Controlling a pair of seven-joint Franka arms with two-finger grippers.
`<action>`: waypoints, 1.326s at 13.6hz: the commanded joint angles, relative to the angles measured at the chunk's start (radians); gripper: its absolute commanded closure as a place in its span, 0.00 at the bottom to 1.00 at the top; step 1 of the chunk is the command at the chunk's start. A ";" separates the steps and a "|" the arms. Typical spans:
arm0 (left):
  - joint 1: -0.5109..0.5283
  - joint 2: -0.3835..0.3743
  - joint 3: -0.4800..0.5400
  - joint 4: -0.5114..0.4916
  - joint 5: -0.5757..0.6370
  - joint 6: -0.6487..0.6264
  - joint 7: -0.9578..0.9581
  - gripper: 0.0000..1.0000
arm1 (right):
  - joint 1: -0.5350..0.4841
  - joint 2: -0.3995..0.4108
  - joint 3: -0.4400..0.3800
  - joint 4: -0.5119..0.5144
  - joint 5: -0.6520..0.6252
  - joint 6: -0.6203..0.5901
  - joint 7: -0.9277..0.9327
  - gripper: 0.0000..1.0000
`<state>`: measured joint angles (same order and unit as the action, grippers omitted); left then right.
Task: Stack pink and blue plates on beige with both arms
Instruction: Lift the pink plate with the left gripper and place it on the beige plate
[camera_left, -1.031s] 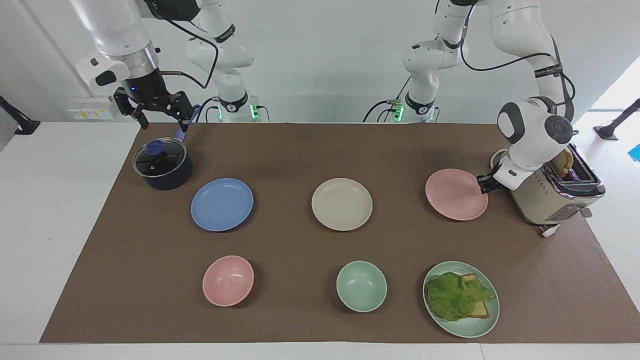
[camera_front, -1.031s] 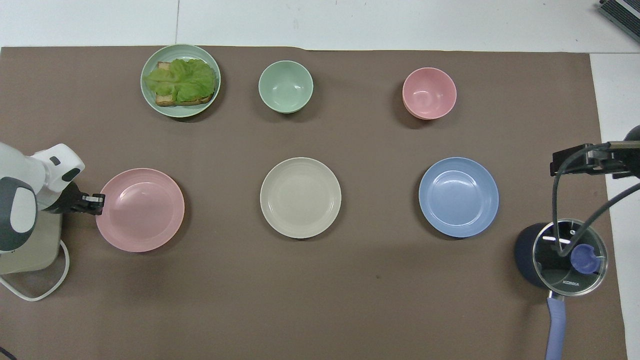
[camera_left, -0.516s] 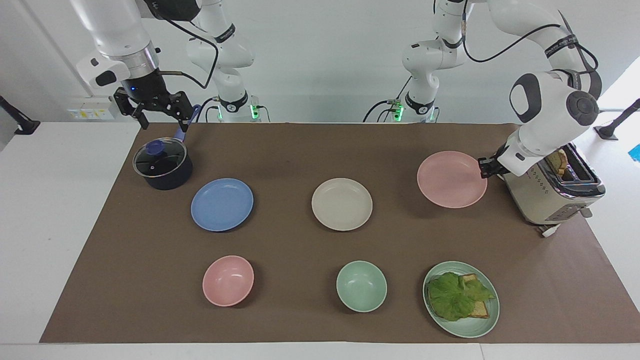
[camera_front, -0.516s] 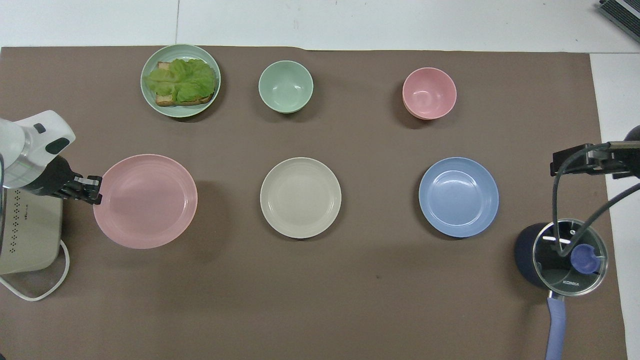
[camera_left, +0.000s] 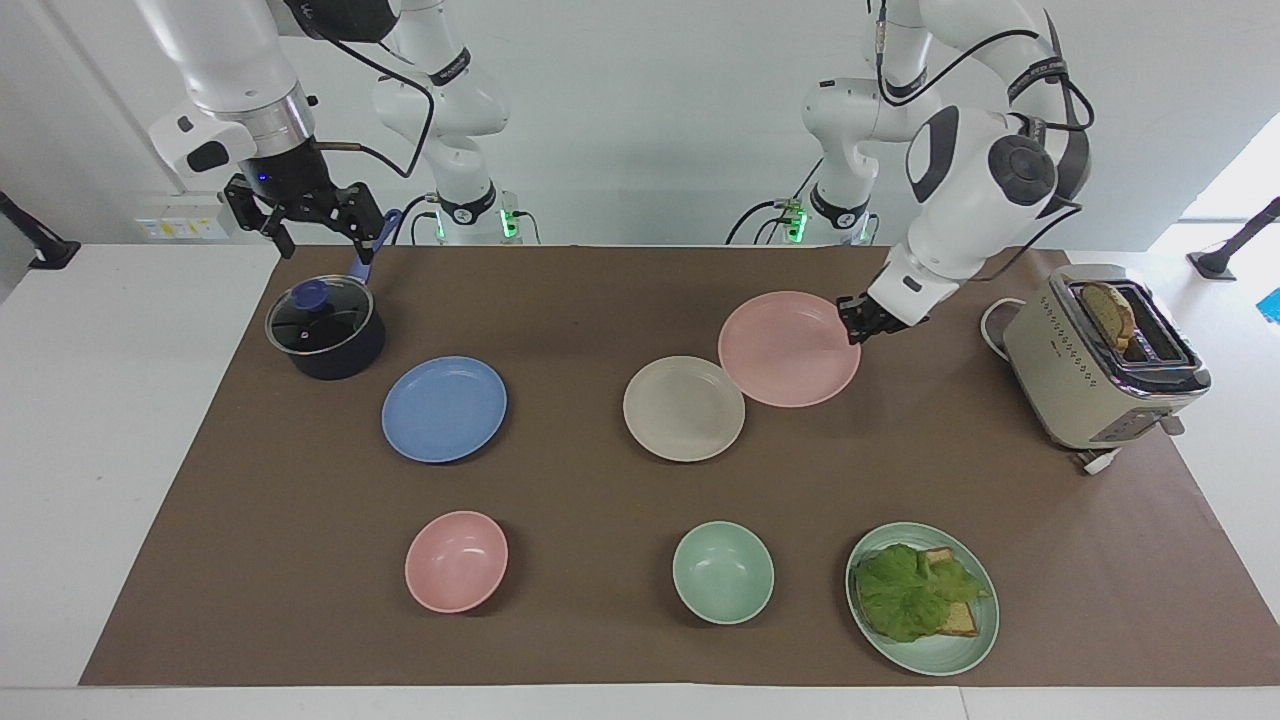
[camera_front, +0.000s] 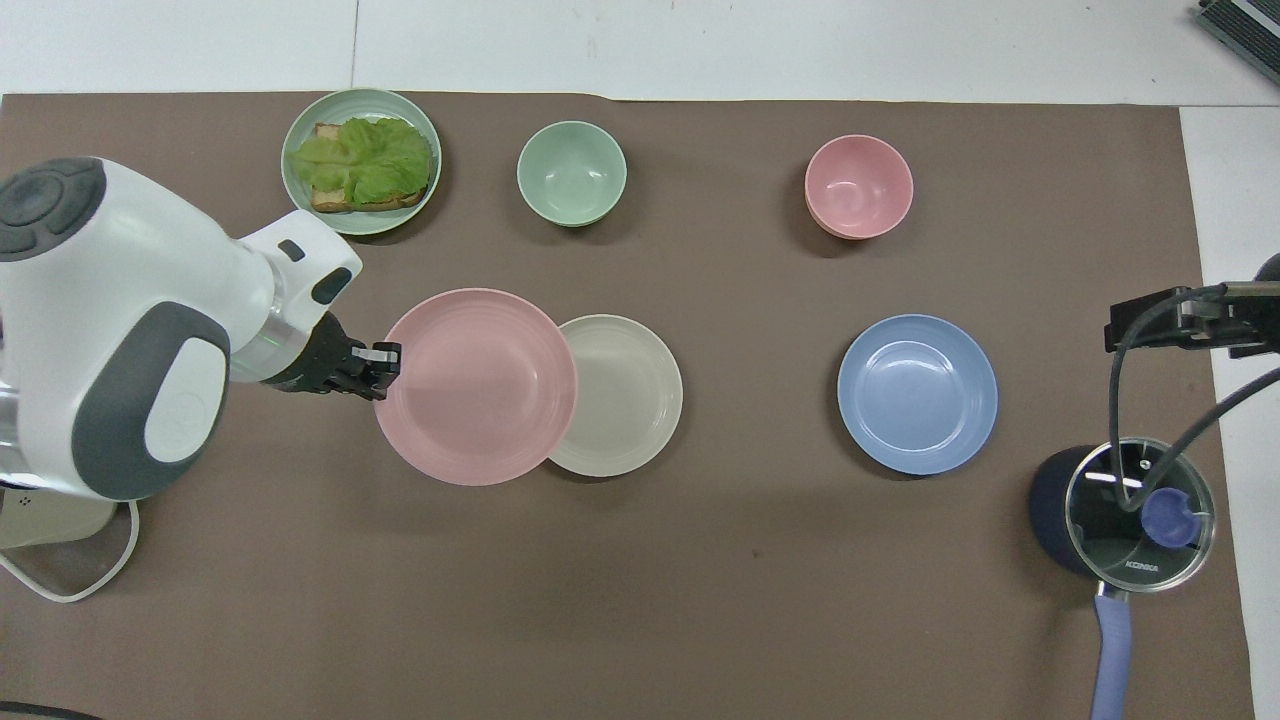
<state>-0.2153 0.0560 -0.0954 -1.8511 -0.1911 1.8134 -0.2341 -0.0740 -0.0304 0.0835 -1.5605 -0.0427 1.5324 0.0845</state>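
Note:
My left gripper (camera_left: 856, 322) is shut on the rim of the pink plate (camera_left: 789, 348), which it holds up in the air, roughly level. Seen from overhead, the pink plate (camera_front: 480, 385) overlaps the edge of the beige plate (camera_front: 625, 400) that lies toward the left arm's end. The beige plate (camera_left: 684, 408) sits mid-table with nothing on it. The blue plate (camera_left: 444, 409) lies flat beside it toward the right arm's end. My right gripper (camera_left: 322, 238) hangs open above the table near the pot and holds nothing; that arm waits.
A dark lidded pot (camera_left: 325, 328) stands near the blue plate. A toaster (camera_left: 1100, 360) holding toast sits at the left arm's end. Farther from the robots are a pink bowl (camera_left: 456, 561), a green bowl (camera_left: 723, 572) and a green plate with lettuce and toast (camera_left: 921, 598).
My left gripper has lifted the pink plate off the table beside the toaster and carried it toward the beige plate, now overlapping its rim. The right arm has not moved.

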 joint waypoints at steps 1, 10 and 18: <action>-0.091 0.016 0.020 -0.002 -0.039 0.076 -0.063 1.00 | -0.015 -0.028 0.002 -0.035 0.029 0.021 0.000 0.00; -0.150 0.139 0.019 -0.053 -0.059 0.286 -0.080 1.00 | -0.015 -0.039 0.002 -0.049 0.029 0.020 0.000 0.00; -0.171 0.182 0.019 -0.105 -0.062 0.375 -0.085 1.00 | -0.015 -0.042 0.002 -0.056 0.029 0.020 0.000 0.00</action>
<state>-0.3664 0.2513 -0.0934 -1.9155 -0.2337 2.1470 -0.3143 -0.0742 -0.0434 0.0833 -1.5799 -0.0427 1.5324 0.0845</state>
